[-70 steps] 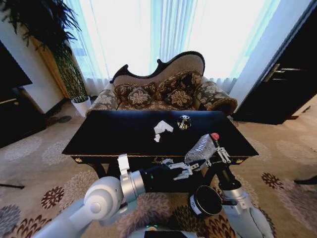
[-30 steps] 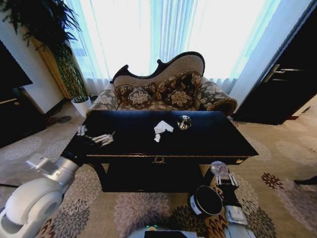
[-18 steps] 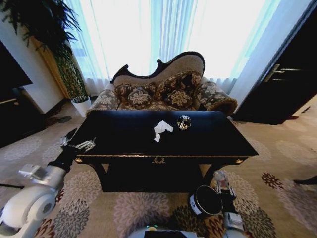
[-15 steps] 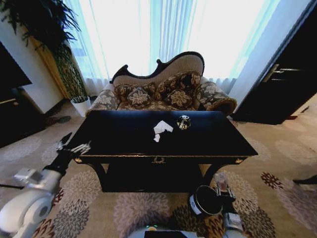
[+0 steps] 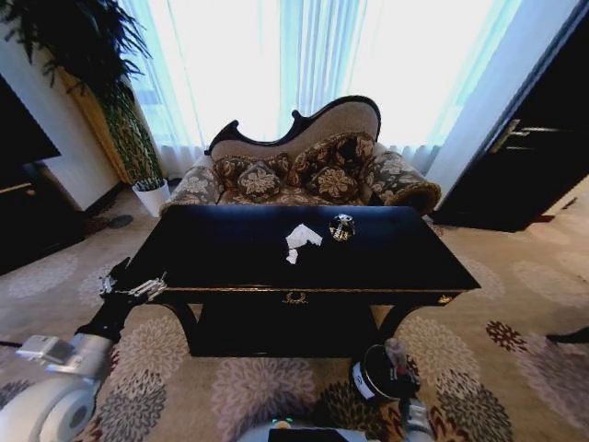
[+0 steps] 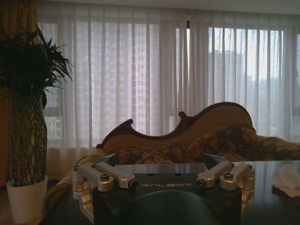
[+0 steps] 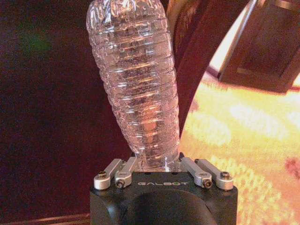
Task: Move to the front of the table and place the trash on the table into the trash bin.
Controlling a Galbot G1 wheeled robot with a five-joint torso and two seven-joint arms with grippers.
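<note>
A formal living room or hotel lounge: beyond the left gripper [image 5: 129, 287] stand a glossy black table [image 5: 230, 262], an ornate floral sofa [image 5: 304, 170], sheer-curtained tall windows [image 5: 304, 55], a potted plant [image 5: 138, 147] and flower-patterned carpet [image 5: 515, 304].

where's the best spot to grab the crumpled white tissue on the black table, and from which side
Grip the crumpled white tissue across its raised, bunched middle, coming straight down from above. It lies low and loose on the glossy black table, so a side approach would likely just push it along. Open tabletop surrounds it; the small white scrap sits just in front, and the shiny round piece lies apart on its right.
</note>
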